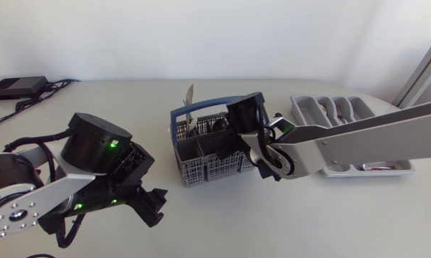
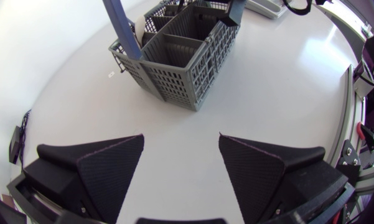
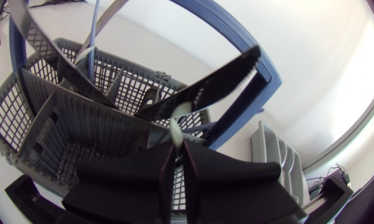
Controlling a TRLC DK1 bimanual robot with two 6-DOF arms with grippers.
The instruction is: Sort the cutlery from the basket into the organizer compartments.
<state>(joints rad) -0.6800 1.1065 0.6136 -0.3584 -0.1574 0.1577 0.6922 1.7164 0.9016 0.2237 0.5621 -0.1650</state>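
The pale table [image 1: 272,222] bears basket [image 1: 208,170] and organizer [image 1: 297,107].

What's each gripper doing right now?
Left gripper: open, holding nothing.
Right gripper: shut on a cutlery piece, over the basket.

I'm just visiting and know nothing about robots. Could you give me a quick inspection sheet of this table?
Surface: pale table, no spills seen.
Job's things: grey basket with a knife standing in it; tray beside it holds some cutlery.
Clutter: black box at the far left corner.
Grippers: left gripper open over bare table; right gripper in the basket, shut on a pale handle.
Cables: black cables by the box.
Surroundings: white wall behind the table, metal bar at the right.
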